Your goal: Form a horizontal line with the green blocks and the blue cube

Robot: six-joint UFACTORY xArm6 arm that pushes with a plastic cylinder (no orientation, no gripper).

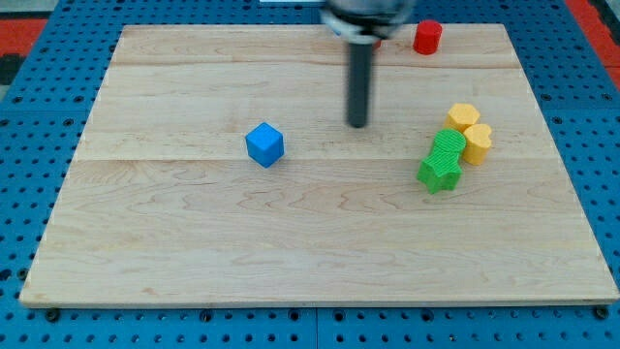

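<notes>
Now the blue cube (263, 144) sits left of middle on the bench (194, 252). It looks light and hard, so push a flat side. My tip (358, 124), no hand, waits between. Two green blocks (443, 161) touch, right, beside yellow blocks (470, 129).

blue cube (263, 144), green blocks (443, 161)

No legible text, label, brand, number or sign anywhere in the view.
</notes>
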